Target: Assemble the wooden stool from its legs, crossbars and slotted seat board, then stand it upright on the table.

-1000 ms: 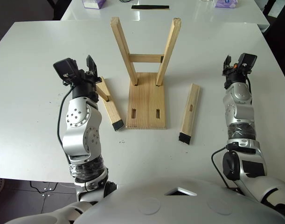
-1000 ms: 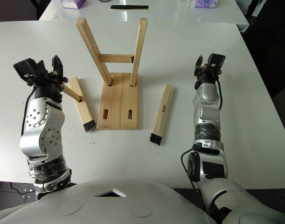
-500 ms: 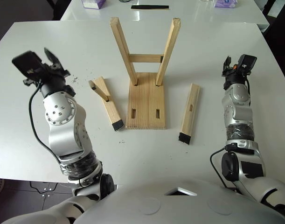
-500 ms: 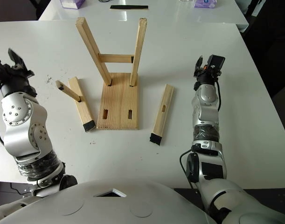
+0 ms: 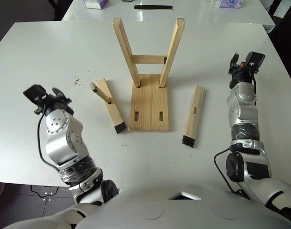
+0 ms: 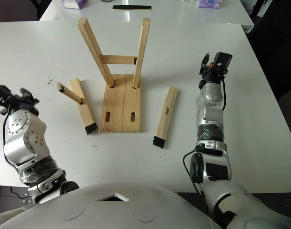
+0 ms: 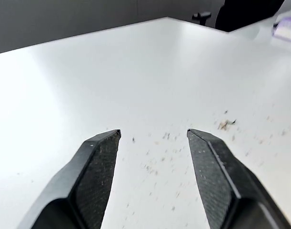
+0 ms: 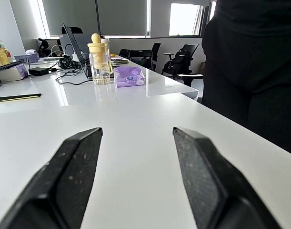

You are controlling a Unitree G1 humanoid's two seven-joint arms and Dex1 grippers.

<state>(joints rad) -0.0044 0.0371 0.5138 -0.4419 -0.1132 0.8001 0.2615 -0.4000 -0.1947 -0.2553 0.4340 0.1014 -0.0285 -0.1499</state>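
The slotted seat board [image 5: 149, 103] lies flat mid-table. Two legs joined by a crossbar [image 5: 148, 59] stand in its far slots, and its two near slots are empty. A second leg with a crossbar stub [image 5: 108, 103] lies just left of the board. A loose leg [image 5: 193, 115] lies to the board's right. My left gripper [image 5: 56, 95] hangs open over bare table at the near left, well clear of the wood. Its fingers [image 7: 98, 164] frame bare table specked with crumbs. My right gripper [image 5: 238, 63] is open at the right, raised beyond the loose leg, holding nothing.
Dark crumbs [image 5: 77, 80] dot the table left of the stub leg. A black strip [image 5: 153, 7] and tissue packs [image 5: 95, 4] sit on the adjoining table behind. A bottle [image 8: 98, 59] and a purple pack [image 8: 129, 76] stand there too. The table edge [image 5: 284, 62] runs close to my right arm.
My left arm has drawn back from the stub leg, moving left and toward the near edge. The right gripper shifted slightly outward. The wooden parts have not moved.
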